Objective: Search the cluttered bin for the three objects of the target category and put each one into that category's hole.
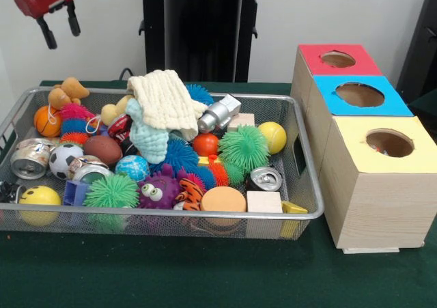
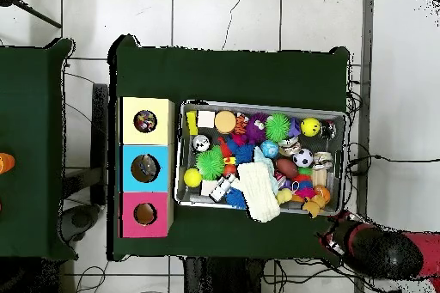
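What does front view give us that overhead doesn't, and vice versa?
Front only: the wooden sides of the three-hole sorting box, and a purple googly-eyed spiky toy.
Overhead only: the grey tiled floor around the green table, and something lying inside the yellow-topped hole.
Both: the wire mesh bin, the cream knitted cloth on top of the pile, and the yellow smiley ball.

We see the bin point(image 1: 300, 185) and boxes point(image 1: 372, 185) close and at a downward angle across the counter point(image 1: 171, 274), then both again from high overhead, looking straight down.
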Robot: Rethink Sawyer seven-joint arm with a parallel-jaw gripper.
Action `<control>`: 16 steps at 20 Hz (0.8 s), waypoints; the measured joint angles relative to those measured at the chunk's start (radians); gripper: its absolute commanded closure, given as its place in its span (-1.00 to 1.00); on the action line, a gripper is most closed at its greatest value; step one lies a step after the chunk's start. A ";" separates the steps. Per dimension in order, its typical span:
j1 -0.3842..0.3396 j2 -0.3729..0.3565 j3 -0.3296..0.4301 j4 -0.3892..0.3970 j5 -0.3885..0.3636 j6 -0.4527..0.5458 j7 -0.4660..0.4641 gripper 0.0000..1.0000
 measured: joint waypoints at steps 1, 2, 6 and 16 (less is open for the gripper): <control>0.003 0.009 0.000 -0.012 -0.014 -0.001 -0.014 -1.00; 0.004 0.013 0.000 -0.015 -0.019 -0.002 -0.017 -1.00; 0.015 0.045 0.000 -0.024 -0.058 -0.018 -0.018 -1.00; 0.076 0.151 -0.018 -0.025 -0.163 -0.103 -0.018 -1.00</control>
